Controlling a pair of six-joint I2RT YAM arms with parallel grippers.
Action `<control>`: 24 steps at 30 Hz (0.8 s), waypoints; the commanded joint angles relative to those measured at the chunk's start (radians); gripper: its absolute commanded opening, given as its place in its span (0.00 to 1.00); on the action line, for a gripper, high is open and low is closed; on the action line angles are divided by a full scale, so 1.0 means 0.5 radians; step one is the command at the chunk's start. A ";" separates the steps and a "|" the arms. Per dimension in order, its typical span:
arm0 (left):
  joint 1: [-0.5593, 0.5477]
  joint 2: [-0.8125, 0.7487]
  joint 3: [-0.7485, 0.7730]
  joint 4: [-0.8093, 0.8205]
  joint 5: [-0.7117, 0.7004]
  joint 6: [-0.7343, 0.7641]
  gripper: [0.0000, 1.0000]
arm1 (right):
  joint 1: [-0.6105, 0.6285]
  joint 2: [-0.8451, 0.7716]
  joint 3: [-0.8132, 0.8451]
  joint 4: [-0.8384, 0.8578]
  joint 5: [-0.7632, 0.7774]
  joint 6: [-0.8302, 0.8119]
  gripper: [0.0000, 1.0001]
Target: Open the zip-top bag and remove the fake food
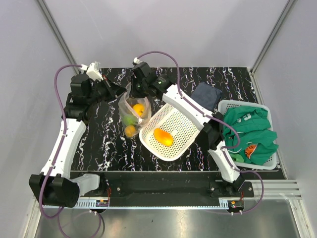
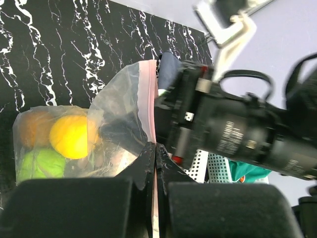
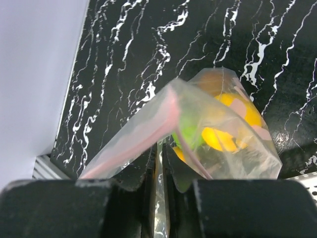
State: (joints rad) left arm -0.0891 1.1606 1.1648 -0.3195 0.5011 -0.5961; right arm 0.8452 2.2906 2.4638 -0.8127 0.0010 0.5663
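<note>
Item: bag, clear, pink zip strip, held raised at the far middle of the table, just left of the tilted white basket. Contents: fake food, yellow, orange and green pieces, gathered in the bag's low end; one further orange piece is lodged in the basket. Left gripper: jaws fully closed, the pink strip pinched between them. Right gripper: jaws drawn almost together, a fold of the bag's film caught in the narrow gap near the strip. Whether the zip is parted cannot be told. Hazards noted: if both lips are pinched together by either gripper, the seal would not be parted by pulling and the film could be stretched or torn. The thin, slick film could be lost from the right jaws, whose hold looks slight, and the bag would then be left hanging from one corner. If the mouth is tipped downward once opened, the round pieces could be spilled and rolled off the table instead of being set in the basket. The two wrists are placed close together, so contact between them is risked.
</note>
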 commanded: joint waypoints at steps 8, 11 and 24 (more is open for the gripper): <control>-0.012 0.035 0.082 0.160 0.047 -0.026 0.00 | 0.009 0.214 0.079 0.082 0.280 0.052 0.22; -0.012 0.035 0.073 0.167 0.035 -0.017 0.00 | 0.000 0.254 0.067 0.107 0.308 0.027 0.24; -0.009 0.124 0.020 0.228 0.016 -0.020 0.00 | -0.064 0.423 0.039 0.208 0.106 -0.034 0.47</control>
State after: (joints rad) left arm -0.0906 1.2125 1.1648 -0.2768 0.4999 -0.6029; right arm 0.8257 2.4729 2.4794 -0.7582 0.0853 0.5777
